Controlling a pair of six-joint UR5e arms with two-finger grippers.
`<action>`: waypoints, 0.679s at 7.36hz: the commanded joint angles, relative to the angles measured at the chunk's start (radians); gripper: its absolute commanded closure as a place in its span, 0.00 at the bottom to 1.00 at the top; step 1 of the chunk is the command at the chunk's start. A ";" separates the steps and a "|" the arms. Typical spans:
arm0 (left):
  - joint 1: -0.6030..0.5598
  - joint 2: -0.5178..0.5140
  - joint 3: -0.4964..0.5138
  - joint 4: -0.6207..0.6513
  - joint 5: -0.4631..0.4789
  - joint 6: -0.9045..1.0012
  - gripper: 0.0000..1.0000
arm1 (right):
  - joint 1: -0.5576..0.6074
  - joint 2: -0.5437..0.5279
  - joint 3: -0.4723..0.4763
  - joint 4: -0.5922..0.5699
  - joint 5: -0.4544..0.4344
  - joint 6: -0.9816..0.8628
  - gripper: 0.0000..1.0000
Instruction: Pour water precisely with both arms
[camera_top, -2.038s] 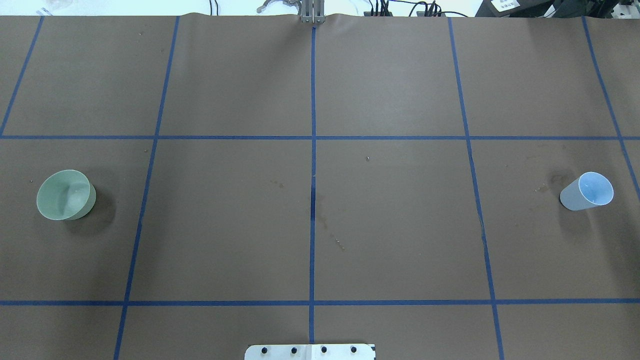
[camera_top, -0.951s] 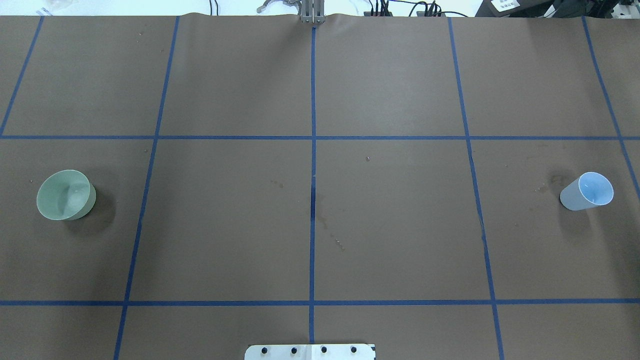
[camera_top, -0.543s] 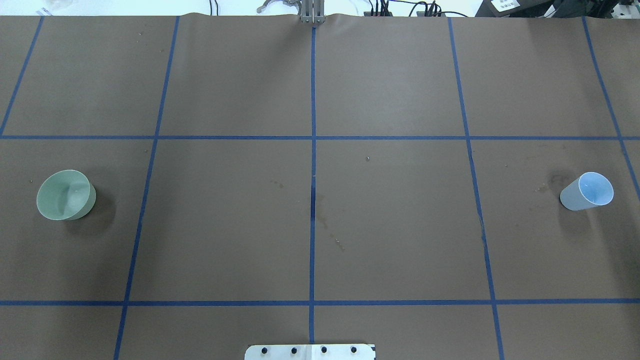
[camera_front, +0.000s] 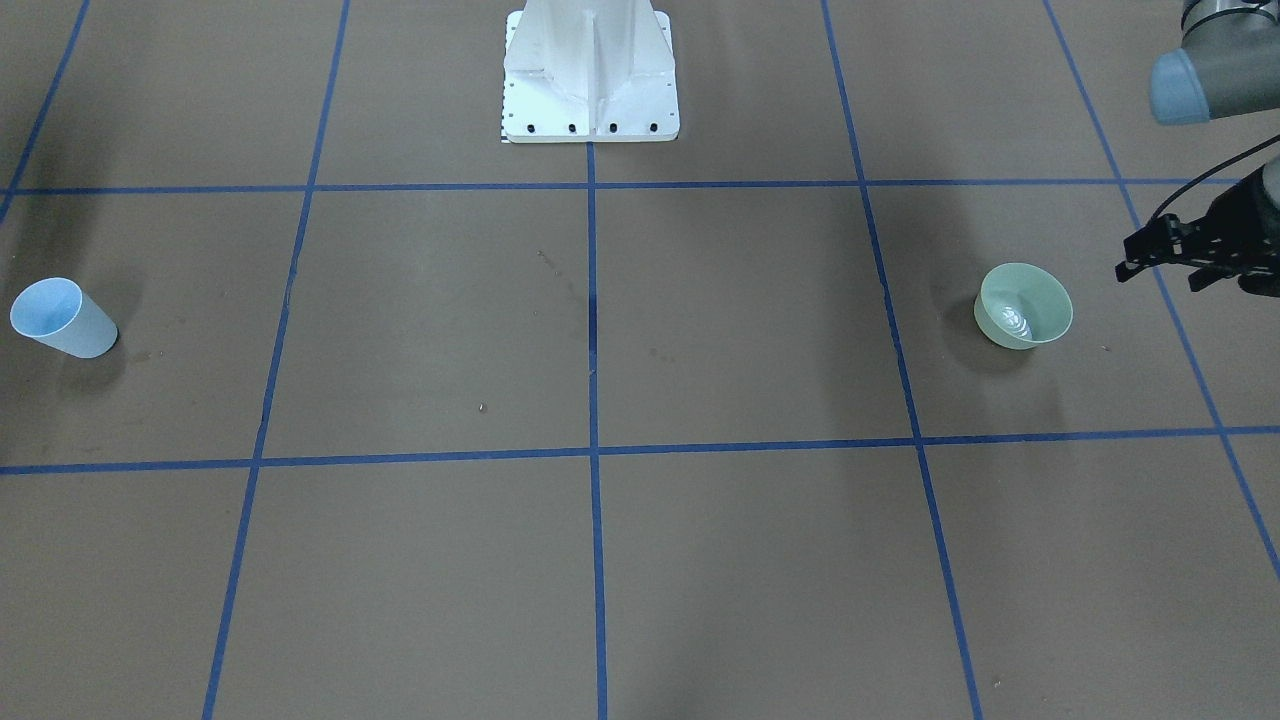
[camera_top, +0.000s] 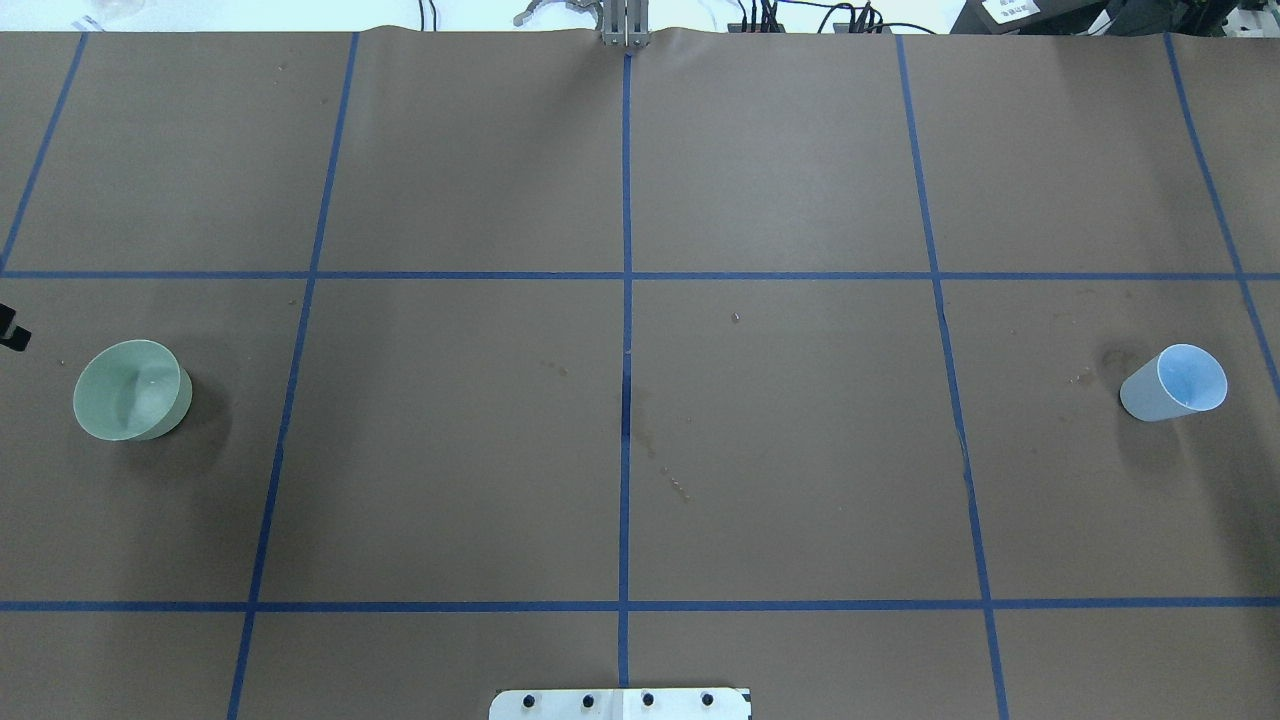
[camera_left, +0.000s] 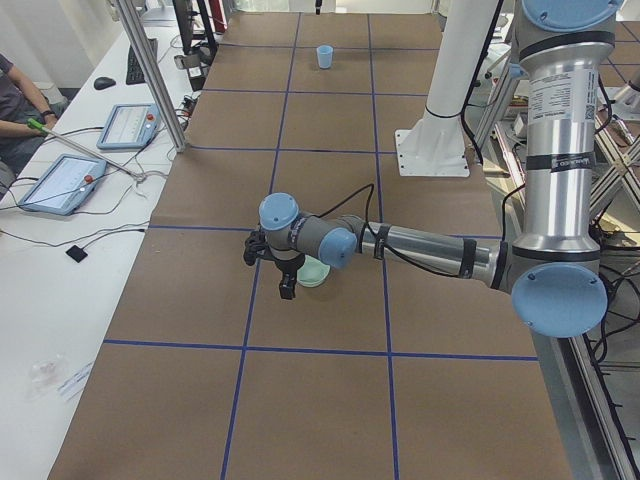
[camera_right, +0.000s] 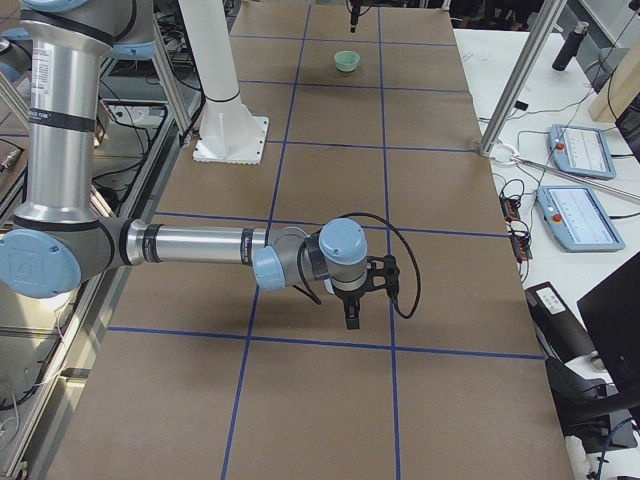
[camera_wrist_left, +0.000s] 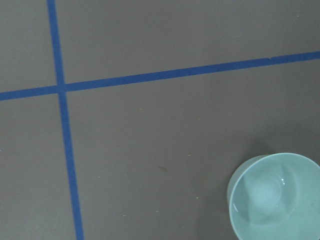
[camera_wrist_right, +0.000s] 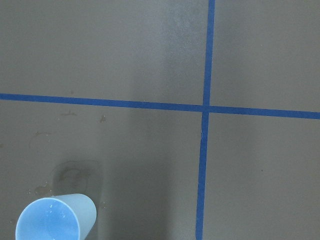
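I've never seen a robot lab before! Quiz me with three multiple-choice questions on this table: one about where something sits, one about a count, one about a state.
1. Where is the green bowl?
A) beside the white pedestal
B) at the robot's left end of the table
C) on the floor

2. How many containers stand on the table?
A) one
B) two
C) four

3. How does the blue cup stand?
A) upright, mouth up
B) lying on its side
C) upside down

Answers:
1 B, as the overhead view shows it at the left end.
2 B, as only the bowl and the cup are there.
3 A, as the right wrist view looks down into its open mouth.
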 joint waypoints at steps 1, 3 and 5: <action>0.075 -0.054 0.080 -0.027 -0.001 -0.094 0.00 | -0.001 0.000 -0.004 0.001 0.036 0.002 0.00; 0.120 -0.074 0.140 -0.058 -0.001 -0.094 0.01 | -0.001 -0.001 -0.004 0.001 0.036 0.002 0.00; 0.143 -0.088 0.206 -0.078 -0.004 -0.088 0.11 | -0.001 -0.001 -0.007 0.001 0.038 0.004 0.00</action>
